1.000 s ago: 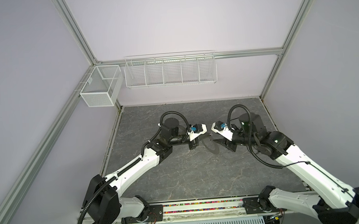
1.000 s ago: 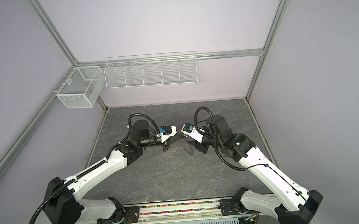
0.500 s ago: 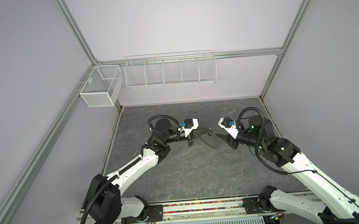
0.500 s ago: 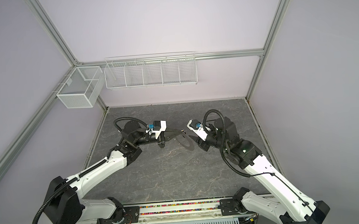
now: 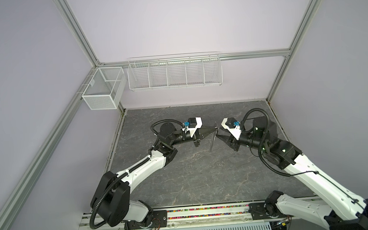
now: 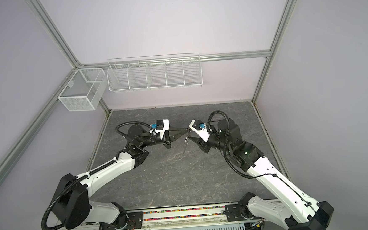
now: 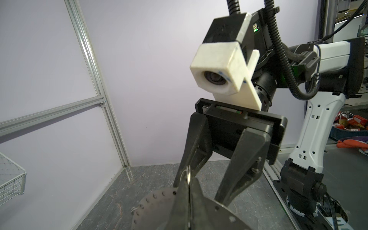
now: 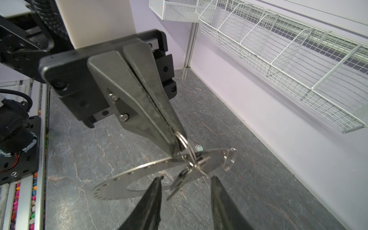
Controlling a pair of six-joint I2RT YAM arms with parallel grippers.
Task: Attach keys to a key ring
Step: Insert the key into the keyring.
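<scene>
my left gripper (image 8: 175,145) pinches the flat grey metal key ring (image 8: 119,185) aloft; half-open right gripper (image 8: 185,180) straddles its dangling silvery key (image 8: 177,187); i'd close slowly, centred.

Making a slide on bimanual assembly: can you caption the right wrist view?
Left gripper pinches the key ring by a rim loop, a key dangling, open right gripper facing it.

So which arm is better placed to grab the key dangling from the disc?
Right. The right gripper is open, its jaws flanking the dangling key, while the left gripper is shut on a wire loop, holding the key ring aloft.
</scene>
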